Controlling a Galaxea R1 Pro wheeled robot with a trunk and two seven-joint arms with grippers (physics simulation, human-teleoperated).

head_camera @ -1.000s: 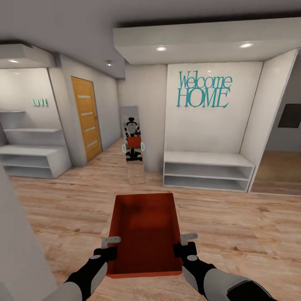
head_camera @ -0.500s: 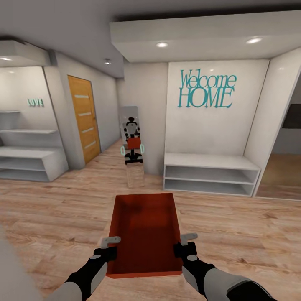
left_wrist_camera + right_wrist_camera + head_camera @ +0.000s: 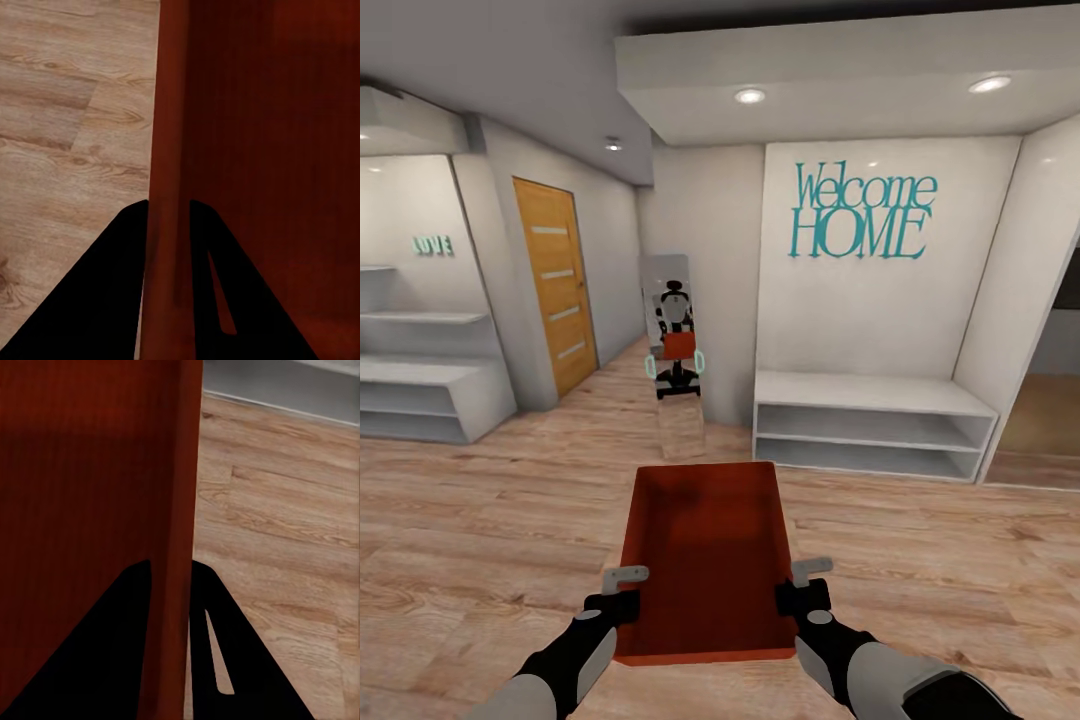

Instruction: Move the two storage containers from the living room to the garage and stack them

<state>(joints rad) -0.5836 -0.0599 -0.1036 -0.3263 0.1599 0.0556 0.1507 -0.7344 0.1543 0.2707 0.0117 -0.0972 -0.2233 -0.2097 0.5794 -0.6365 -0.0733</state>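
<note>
One orange-red topless storage container (image 3: 705, 550) hangs level in front of me above the light wood plank floor, held between both arms. My left gripper (image 3: 622, 590) is shut on its left wall, and my right gripper (image 3: 800, 585) is shut on its right wall. In the left wrist view the dark fingers of the left gripper (image 3: 169, 206) straddle the red wall (image 3: 169, 135). The right wrist view shows the right gripper (image 3: 171, 564) pinching the opposite wall (image 3: 184, 472) the same way. The container's inside looks empty.
I am in a hallway. An orange wooden door (image 3: 555, 285) stands at the left. A tall mirror (image 3: 675, 340) ahead reflects me with the bin. A low white shelf unit (image 3: 870, 425) sits under teal "Welcome HOME" lettering, with more white shelves (image 3: 420, 385) far left. A doorway (image 3: 1050, 420) opens at right.
The whole view has shifted as I roll on: a near wall at the lower left has slid out of sight and the white shelf looks larger. The container stays fixed between both grippers.
</note>
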